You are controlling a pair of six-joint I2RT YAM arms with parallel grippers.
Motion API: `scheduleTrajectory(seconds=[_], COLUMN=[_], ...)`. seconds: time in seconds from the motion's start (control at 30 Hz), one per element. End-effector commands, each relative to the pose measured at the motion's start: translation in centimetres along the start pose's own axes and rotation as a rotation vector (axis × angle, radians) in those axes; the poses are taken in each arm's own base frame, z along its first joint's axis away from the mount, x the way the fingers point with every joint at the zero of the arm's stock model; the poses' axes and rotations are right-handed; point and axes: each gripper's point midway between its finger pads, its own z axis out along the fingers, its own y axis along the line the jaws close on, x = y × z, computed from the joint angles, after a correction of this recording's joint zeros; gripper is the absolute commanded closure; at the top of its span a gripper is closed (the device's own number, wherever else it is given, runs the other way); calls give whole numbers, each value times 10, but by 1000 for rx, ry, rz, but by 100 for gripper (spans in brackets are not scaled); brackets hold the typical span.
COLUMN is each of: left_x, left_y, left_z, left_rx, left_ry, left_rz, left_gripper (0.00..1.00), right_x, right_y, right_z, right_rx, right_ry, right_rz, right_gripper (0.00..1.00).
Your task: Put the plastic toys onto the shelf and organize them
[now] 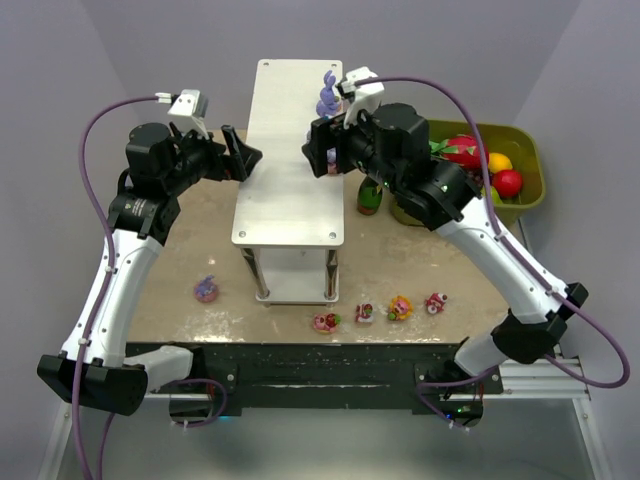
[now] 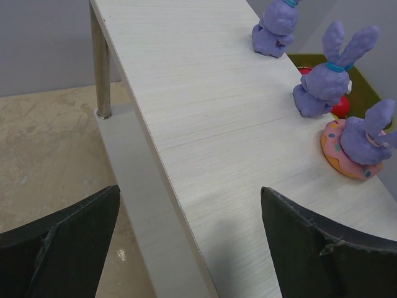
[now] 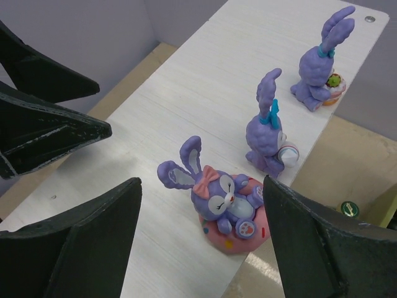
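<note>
The shelf [image 1: 285, 170] stands mid-table, its pale top board filling both wrist views [image 2: 205, 93] [image 3: 186, 105]. Three purple bunnies stand along its right edge: one lying on a pink base [image 3: 226, 203] [image 2: 361, 141], a middle one [image 3: 268, 133] [image 2: 325, 77], and a far one [image 3: 319, 65] [image 2: 276, 28] [image 1: 327, 95]. My right gripper [image 1: 318, 158] [image 3: 201, 242] is open and empty, its jaws either side of the pink-base bunny without touching it. My left gripper [image 1: 245, 158] [image 2: 189, 242] is open and empty over the shelf's left edge. On the table lie another bunny [image 1: 207, 289] and several small pieces [image 1: 365, 314].
An olive-green bin [image 1: 528, 150] with fruits stands at the back right. A dark green bottle [image 1: 370, 196] stands between the bin and the shelf. The shelf's lower white tier [image 1: 295, 280] shows at the front. My left gripper's fingers [image 3: 43, 124] face my right gripper across the board.
</note>
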Motion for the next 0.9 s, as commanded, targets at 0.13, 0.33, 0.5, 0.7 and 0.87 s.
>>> scheduleTrajectory(seconds=[0.13, 0.33, 0.5, 0.7, 0.87], left_x=[-17, 15, 76, 158, 220], left_y=[4, 51, 89, 109, 118], left_z=[-19, -52, -78, -91, -95], left_rx=[-68, -399, -652, -814, -913], left_ry=[-43, 13, 109, 276, 444], left_rz=[-13, -156, -287, -433, -520], left_gripper=[1, 0, 0, 1, 0], right_x=[-56, -35, -15, 13, 27], right_y=[-18, -71, -107, -124, -133], right_z=[-51, -61, -66, -63, -62], right_rx=[82, 344, 408, 416, 431], right_ry=[-145, -80, -50, 23, 59], right_rz=[86, 167, 242, 258, 258], right_gripper=[17, 17, 17, 17, 17])
